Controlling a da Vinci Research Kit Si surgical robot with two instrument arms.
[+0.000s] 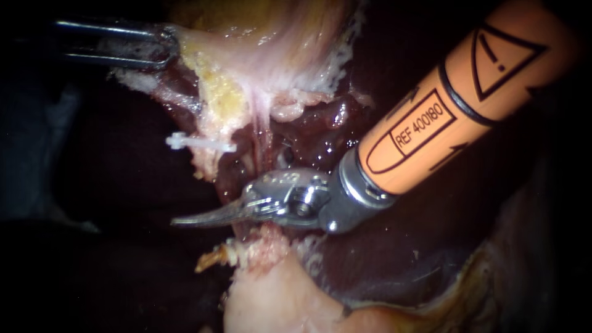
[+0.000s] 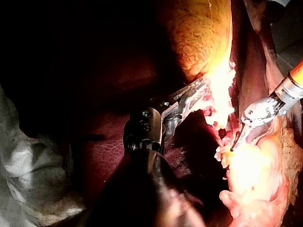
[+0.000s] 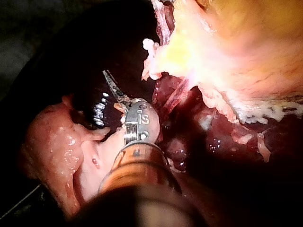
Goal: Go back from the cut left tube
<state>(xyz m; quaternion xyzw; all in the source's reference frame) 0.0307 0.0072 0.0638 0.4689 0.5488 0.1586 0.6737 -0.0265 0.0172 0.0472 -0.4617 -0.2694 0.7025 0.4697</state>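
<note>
centre frame: i should back my right instrument [image 1: 209, 216], blades closed and empty, straight toward upper right, my left instrument [image 1: 161, 46] clamping tissue [image 1: 194, 52].

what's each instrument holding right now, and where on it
Left instrument: jaws shut on the pale tissue, at its left edge in the endoscope view. Right instrument: jaws shut, holding nothing.

The endoscope looks from very close, straight at the pale tissue [image 1: 271, 68]. The left wrist camera sits behind the left instrument [image 2: 201, 89] and looks along its shaft toward the tip. The right wrist camera does the same behind the right instrument [image 3: 110, 79] (it is very near too). All three views show the right instrument's tip beside that pale tissue.
</note>
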